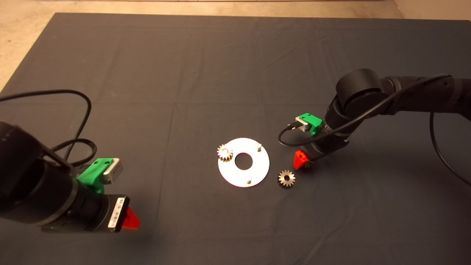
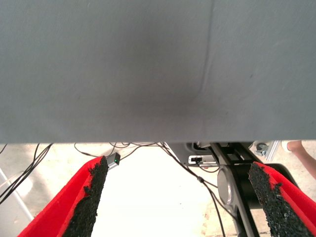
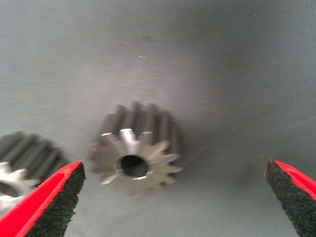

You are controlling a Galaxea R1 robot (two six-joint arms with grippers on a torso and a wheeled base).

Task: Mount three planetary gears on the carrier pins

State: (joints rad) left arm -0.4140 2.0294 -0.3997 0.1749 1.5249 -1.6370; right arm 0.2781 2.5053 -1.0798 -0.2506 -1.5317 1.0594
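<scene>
The white disc [image 1: 243,162] lies mid-mat, and one planetary gear [image 1: 225,152] sits on its left carrier pin. Two carrier pins stand bare, one at the upper right [image 1: 259,147] and one at the bottom [image 1: 249,180]. A second gear [image 1: 286,178] lies on the mat just right of the disc. My right gripper [image 1: 302,161] hangs low beside it. In the right wrist view this gripper [image 3: 173,170] is open around a third gear [image 3: 136,148] lying flat, untouched by the pads, with the neighbouring gear [image 3: 19,165] at the edge. My left gripper [image 1: 130,219] is moving, part open, at the lower left.
The left wrist view looks past part-open fingers [image 2: 94,192] over the mat's edge to cables [image 2: 197,173] and a stand on the floor. A black cable [image 1: 73,121] loops over the mat by the left arm. Bare mat surrounds the disc.
</scene>
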